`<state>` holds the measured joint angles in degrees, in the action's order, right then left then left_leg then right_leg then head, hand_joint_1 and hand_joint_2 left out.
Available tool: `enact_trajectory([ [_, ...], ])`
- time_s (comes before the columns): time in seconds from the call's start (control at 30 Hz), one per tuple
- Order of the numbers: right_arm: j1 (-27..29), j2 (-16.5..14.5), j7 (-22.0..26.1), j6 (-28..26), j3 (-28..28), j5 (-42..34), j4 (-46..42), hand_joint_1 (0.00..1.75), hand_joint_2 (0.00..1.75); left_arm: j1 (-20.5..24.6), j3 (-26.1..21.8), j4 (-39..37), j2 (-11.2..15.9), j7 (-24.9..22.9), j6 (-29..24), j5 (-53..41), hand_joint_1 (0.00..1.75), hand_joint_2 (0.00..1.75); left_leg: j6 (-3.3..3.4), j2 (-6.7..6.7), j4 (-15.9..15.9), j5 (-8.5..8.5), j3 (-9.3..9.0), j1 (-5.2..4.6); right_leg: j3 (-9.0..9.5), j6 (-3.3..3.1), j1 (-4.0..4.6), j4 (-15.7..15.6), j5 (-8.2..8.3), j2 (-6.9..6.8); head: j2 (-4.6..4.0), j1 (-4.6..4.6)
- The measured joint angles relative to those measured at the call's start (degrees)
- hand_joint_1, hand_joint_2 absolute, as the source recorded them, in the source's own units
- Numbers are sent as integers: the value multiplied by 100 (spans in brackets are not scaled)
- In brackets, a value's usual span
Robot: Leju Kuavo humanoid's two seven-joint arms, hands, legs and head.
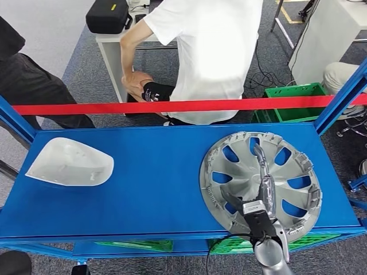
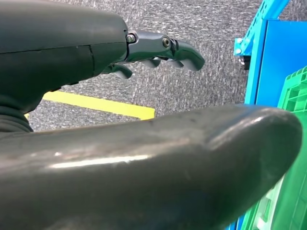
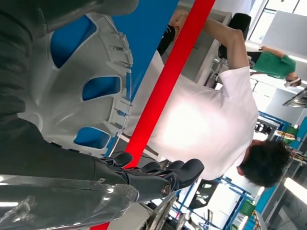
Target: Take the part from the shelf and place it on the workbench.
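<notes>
On the blue shelf (image 1: 151, 177), the silver wheel cover (image 1: 242, 172) lies flat at the right, with the right hand (image 1: 265, 192) resting on it, fingers extended and holding nothing. From the left wrist, the left hand (image 2: 159, 50) hangs spread over grey carpet (image 2: 203, 91). No writing is legible.

The blue shelf (image 1: 156, 177) is a flat board carried on blue corner posts, with a red bar (image 1: 173, 106) running across its far side. Two items lie directly on it, well apart: a white moulded cover (image 1: 69, 162) at the left end, and a silver wheel cover (image 1: 260, 183) at the right end (lying inner face up, its ribbed rim showing, blue board visible through its openings). Below the board, green crates (image 1: 233, 245) sit on a lower level, and the whole frame stands on grey carpet (image 2: 203, 91).
</notes>
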<state>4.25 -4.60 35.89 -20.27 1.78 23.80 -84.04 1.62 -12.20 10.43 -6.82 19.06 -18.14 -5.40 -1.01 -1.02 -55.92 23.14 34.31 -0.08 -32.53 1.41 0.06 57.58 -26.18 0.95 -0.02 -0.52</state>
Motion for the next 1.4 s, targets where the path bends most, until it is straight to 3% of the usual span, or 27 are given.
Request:
enact_trajectory([
  [0.2,6,-2,2,1,-33,17,0,0,175,0,0,0,3,15,0,2,0,0,47,0,-37,27,3,-23,14,41,-23,-2,-1,0,0,1],
  [0.33,8,-8,3,1,-51,21,-1,0,175,1,0,0,6,12,-7,0,0,0,120,10,-9,0,-21,-22,39,110,-36,-17,-4,-2,0,2],
  [0.4,12,-8,6,-1,-51,21,-2,0,175,6,0,0,2,9,-15,-1,0,0,159,29,59,-54,-53,15,-32,153,-31,193,-190,-14,0,-22],
  [0.5,33,-8,7,-3,-51,21,0,0,175,9,0,0,-9,7,-19,0,0,0,166,52,77,-73,-52,37,-450,212,-62,1260,-785,-25,0,-62],
  [0.53,46,-8,7,-3,-51,20,1,0,175,7,-1,0,-13,7,-18,2,0,0,159,57,74,-78,-46,42,-549,232,-75,1524,-870,-26,0,-63],
  [0.57,56,-8,6,-3,-50,19,1,0,175,6,-1,0,-16,7,-14,4,0,0,147,61,68,-85,-37,52,-558,252,-86,1592,-844,-28,0,-63],
  [0.6,61,-8,6,-4,-50,19,1,0,175,6,-2,0,-21,7,-8,6,0,0,126,62,60,-94,-26,70,-447,273,-102,1410,-707,-31,0,-63],
  [0.67,58,-8,5,-7,-50,19,1,0,175,8,-3,0,-28,10,8,5,0,0,54,57,25,-110,4,100,1,341,-144,610,-380,-37,0,-72],
  [0.7,58,-8,7,-11,-50,20,-2,0,175,8,-3,0,-29,16,13,3,0,0,8,50,8,-121,21,105,182,335,-153,293,-256,-20,0,-80],
  [0.77,61,-7,7,-27,-45,19,-9,0,175,7,-5,0,-21,30,20,-1,0,0,-83,30,-25,-166,57,94,269,247,-147,88,-211,25,0,-89],
  [0.87,75,-6,4,-62,-38,20,-33,0,175,-4,-14,0,-3,48,23,-16,0,0,-187,26,-62,-171,138,117,127,44,-132,131,-119,46,0,-67],
  [0.93,82,-6,2,-83,-34,21,-70,0,175,-9,-20,0,18,52,11,-32,0,0,-219,40,-298,109,258,123,36,-50,-133,122,-38,39,0,-35],
  [0.97,87,-6,2,-90,-32,21,-90,0,175,-8,-23,0,26,52,5,-41,0,0,-227,45,-547,329,356,119,-13,-77,-127,119,1,36,0,-12],
  [1.03,115,-6,1,-107,-25,20,-130,0,175,-5,-27,0,42,34,-2,-72,0,0,-233,45,-1240,739,591,115,-116,-103,-104,116,73,26,0,21],
  [1.1,199,-6,0,-142,-4,16,-203,0,175,-5,-28,0,66,-25,-9,-124,0,0,-215,45,-1702,915,659,111,-201,-110,-73,118,129,7,0,30],
  [1.17,334,-6,0,-183,45,10,-329,0,175,-6,-28,0,89,-93,-19,-188,0,0,-160,45,-1374,701,331,95,-234,-96,-48,121,159,-4,0,30],
  [1.23,508,-8,19,-199,142,7,-524,0,175,2,-21,0,109,-152,-22,-284,0,0,-83,39,-586,457,-197,60,-248,-61,-31,122,187,-7,0,30],
  [1.27,616,-14,44,-191,206,14,-651,0,175,10,-11,0,116,-189,-22,-343,0,0,-60,36,-291,408,-373,43,-258,-33,-25,121,211,-11,0,28],
  [1.3,741,-25,76,-175,275,24,-791,0,175,18,-1,0,123,-229,-22,-401,0,0,-45,34,-109,401,-468,28,-272,3,-22,119,240,-14,0,29],
  [1.4,1074,-66,137,-119,457,68,-1144,0,175,21,19,0,129,-318,-21,-490,0,0,15,54,-22,354,-424,26,-330,113,-26,123,276,-19,0,27],
])
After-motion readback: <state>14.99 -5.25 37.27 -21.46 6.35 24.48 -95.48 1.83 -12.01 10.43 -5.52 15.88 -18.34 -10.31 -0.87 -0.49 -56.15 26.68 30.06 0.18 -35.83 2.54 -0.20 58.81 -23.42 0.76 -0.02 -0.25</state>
